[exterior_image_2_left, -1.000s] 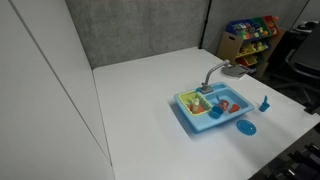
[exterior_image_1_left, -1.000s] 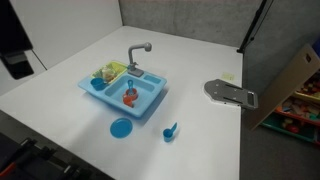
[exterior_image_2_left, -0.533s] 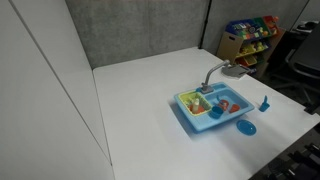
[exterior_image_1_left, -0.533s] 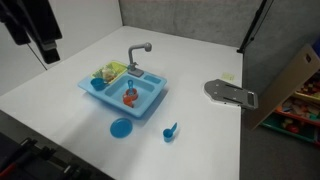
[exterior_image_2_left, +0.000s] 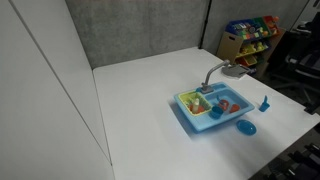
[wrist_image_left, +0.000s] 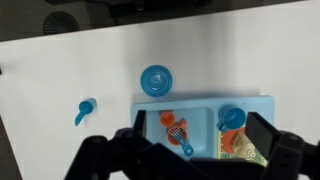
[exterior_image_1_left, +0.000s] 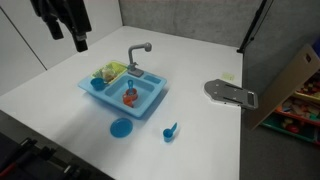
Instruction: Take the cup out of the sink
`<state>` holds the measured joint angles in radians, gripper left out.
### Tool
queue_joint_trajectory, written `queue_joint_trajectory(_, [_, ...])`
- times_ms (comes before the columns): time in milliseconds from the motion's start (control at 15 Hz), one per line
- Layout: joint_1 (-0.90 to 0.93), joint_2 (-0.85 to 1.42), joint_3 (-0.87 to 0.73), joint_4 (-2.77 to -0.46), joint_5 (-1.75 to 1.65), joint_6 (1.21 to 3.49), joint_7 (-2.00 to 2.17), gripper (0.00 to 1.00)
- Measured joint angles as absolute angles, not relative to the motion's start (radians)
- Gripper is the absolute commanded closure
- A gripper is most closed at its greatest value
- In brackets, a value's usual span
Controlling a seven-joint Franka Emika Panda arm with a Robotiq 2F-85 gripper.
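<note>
The light-blue toy sink (exterior_image_1_left: 148,104) with a grey faucet (exterior_image_1_left: 139,50) stands mid-table; it also shows in the other exterior view (exterior_image_2_left: 190,112) and the wrist view (wrist_image_left: 205,104). The small orange-red cup (wrist_image_left: 166,117) lies in the larger compartment next to a blue slotted spoon; it shows as an orange-red spot in both exterior views (exterior_image_1_left: 129,97) (exterior_image_2_left: 226,105). My gripper (exterior_image_1_left: 70,30) hangs high above the table, up and left of the sink in this view. In the wrist view its jaws (wrist_image_left: 198,126) are wide open and empty, framing the sink far below.
A flat round blue plate (exterior_image_1_left: 121,128) and a small blue scoop (exterior_image_1_left: 170,131) lie on the white table beside the sink. A blue cup (wrist_image_left: 232,118) and yellow-green toys fill the other compartment. A grey metal plate (exterior_image_1_left: 230,93) lies near the table edge.
My arm has moved across the upper left of the exterior view, rightwards and closer to the sink. Nothing on the table has moved.
</note>
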<state>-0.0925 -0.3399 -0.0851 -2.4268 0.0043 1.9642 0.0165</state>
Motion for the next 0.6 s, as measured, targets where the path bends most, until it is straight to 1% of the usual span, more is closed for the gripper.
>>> queue_joint_trajectory(600, [-0.068, -0.066, -0.064, -2.312, 0.022, 2.162, 0.061, 0.00])
